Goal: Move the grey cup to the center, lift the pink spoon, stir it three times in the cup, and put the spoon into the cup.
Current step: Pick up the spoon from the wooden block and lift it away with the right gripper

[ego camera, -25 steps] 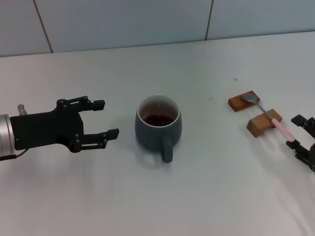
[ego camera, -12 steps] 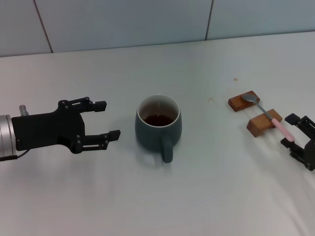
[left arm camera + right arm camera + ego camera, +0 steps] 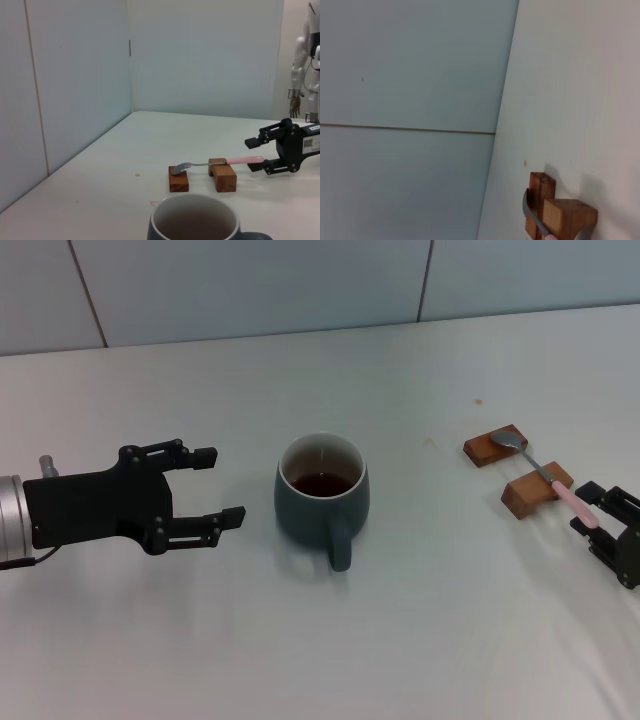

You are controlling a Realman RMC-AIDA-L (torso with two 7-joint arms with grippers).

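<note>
The grey cup (image 3: 322, 495) stands at the table's middle with dark liquid inside and its handle toward me; its rim also shows in the left wrist view (image 3: 192, 225). The pink spoon (image 3: 545, 475) lies across two wooden blocks at the right, bowl on the far block. It also shows in the left wrist view (image 3: 210, 163) and the right wrist view (image 3: 531, 212). My left gripper (image 3: 220, 484) is open and empty, just left of the cup. My right gripper (image 3: 585, 508) is open, its fingers on either side of the spoon's pink handle end, as the left wrist view (image 3: 254, 155) shows.
Two brown wooden blocks (image 3: 495, 447) (image 3: 535, 490) carry the spoon at the right. A tiled wall (image 3: 250, 285) runs behind the white table (image 3: 420, 640). A white humanoid figure (image 3: 307, 55) stands beyond the table in the left wrist view.
My right gripper has moved left along the table to the spoon's handle end, which now lies between its fingers. The left gripper and the cup have stayed put.
</note>
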